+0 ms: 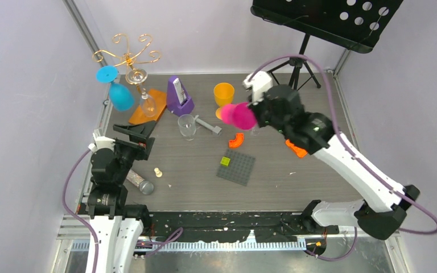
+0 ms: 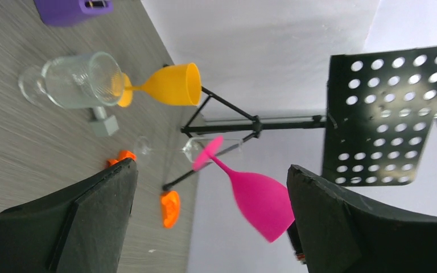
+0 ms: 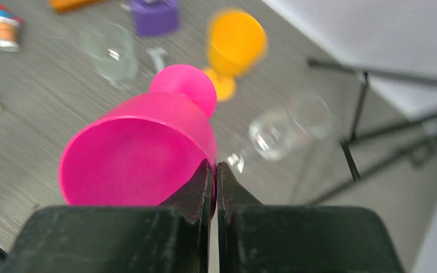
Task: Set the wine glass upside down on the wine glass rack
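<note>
**Near edge.** The left fingers [image 2: 91, 216] are spread wide and empty, high over the bench [image 1: 296, 182] at its left side. My judgement is that they are parked clear of the work. Just beside that arm lie one capped cylinder [image 1: 140, 183] and one pale pawn [image 1: 158, 172]. To the right is one grey studded plate [image 1: 238, 169] with one green brick [image 1: 225, 161] on its corner.

**Mid bench.**
- Two small orange pieces: a curved one [image 1: 236, 140] and another [image 1: 296, 149] partly under the right arm.
- One ribbed clear glass [image 1: 186, 126], with one grey bolt [image 1: 207, 125] just beside it.

**Task item.** The right fingers [image 3: 196, 193] are clenched on the rim of the pink wine glass [image 1: 240, 115], pinching the bowl wall. The glass is carried above mid bench, tipped sideways with its foot pointing away from the wrist. It is well apart from the rack. A rim grip leaves the stem and foot free, which I judge suits sliding the foot into a scroll arm. The glass has yet to be turned over and taken across.

**Beyond it.**
- One orange goblet [image 1: 223, 92], upright.
- One clear stemmed glass [image 3: 273, 132], near the right arm. Its posture is too blurred to settle.
- One purple metronome [image 1: 179, 95].

**Far left.** The wine glass rack [image 1: 128, 56] carries two glasses hung foot-up: one blue glass [image 1: 120, 96] and one clear hung glass [image 1: 147, 105]. Other scroll arms look free.

**Far right.** One black music stand [image 1: 324, 20].

**Count of stemmed glasses.** Five in total: one held, two hung and two on the bench.
</note>
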Motion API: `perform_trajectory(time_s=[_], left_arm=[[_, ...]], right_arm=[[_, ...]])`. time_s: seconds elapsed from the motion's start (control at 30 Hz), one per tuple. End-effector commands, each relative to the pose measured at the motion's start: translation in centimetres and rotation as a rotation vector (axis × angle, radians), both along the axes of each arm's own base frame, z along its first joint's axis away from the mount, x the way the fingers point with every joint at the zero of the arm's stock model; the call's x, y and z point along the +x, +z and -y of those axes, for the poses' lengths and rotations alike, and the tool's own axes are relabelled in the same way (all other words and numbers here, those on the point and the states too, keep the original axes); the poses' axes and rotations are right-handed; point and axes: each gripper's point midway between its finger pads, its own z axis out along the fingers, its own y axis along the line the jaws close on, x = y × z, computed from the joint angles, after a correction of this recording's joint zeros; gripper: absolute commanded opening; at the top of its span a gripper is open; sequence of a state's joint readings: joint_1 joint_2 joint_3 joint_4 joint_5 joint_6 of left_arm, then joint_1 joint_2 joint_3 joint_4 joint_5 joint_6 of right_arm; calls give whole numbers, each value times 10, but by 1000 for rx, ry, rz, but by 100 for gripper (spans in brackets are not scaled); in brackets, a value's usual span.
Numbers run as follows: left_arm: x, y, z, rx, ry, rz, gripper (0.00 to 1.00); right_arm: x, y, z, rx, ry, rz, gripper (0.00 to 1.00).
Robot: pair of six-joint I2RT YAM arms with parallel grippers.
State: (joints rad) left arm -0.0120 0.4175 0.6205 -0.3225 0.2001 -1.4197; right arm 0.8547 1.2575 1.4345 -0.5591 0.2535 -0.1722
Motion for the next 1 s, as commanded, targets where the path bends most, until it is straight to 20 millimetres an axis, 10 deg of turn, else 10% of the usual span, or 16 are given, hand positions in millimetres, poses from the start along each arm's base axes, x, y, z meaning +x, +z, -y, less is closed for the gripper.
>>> perform_trajectory(time_s=[0.0, 0.4, 0.7, 0.97], left_arm=[[-4, 8, -12, 249, 21, 25, 100], [-6, 33, -20, 451, 24, 95, 100], [-3, 24, -20, 484, 9, 69, 100], [-3, 22, -21, 491, 11, 69, 100]], right_arm=[[-32, -44, 97, -101, -284, -315, 5], [-15, -150, 180, 99, -736, -614, 5], [-23, -177, 191, -10, -794, -733, 12], [-14, -173, 197, -46, -822, -714, 48]])
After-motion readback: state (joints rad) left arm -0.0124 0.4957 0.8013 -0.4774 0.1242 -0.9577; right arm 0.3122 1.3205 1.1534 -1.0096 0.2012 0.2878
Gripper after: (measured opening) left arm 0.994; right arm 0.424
